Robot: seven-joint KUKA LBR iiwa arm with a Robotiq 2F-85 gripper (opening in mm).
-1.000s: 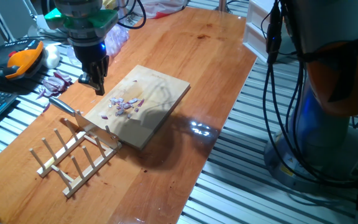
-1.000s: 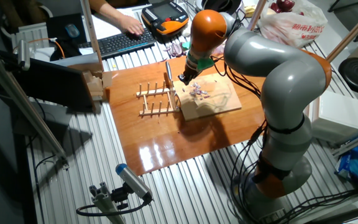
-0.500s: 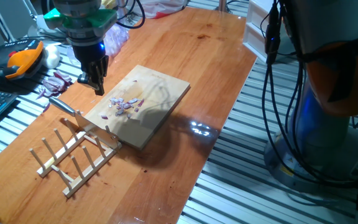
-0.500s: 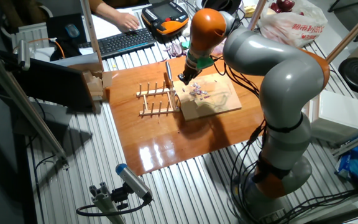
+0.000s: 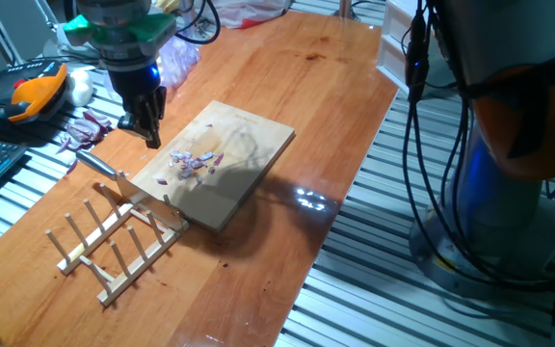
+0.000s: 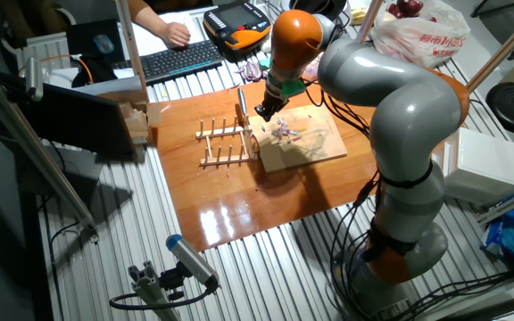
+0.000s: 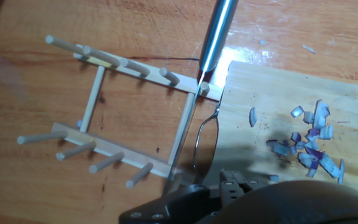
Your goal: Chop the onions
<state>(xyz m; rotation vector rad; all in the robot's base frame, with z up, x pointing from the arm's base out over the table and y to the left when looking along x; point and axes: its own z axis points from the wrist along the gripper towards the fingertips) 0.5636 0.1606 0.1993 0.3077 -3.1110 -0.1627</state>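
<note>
While the gripper (image 5: 149, 130) hovers beside chopped onions (image 5: 193, 162), its jaws are shut.

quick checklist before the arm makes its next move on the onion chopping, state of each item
1. Onions on the cutting board: ok, already in small purple-white bits near the board's middle.
2. Knife location: ok, resting on the wooden peg rack beside the board, not in the hand.
3. Hand holding anything: no, fingertips are shut and empty.
4. Hand clear of the onions: ok, it hovers near the board's edge, beside the pile.
5. Stray bits off the board: yes, some seen on the table next to it.
</note>
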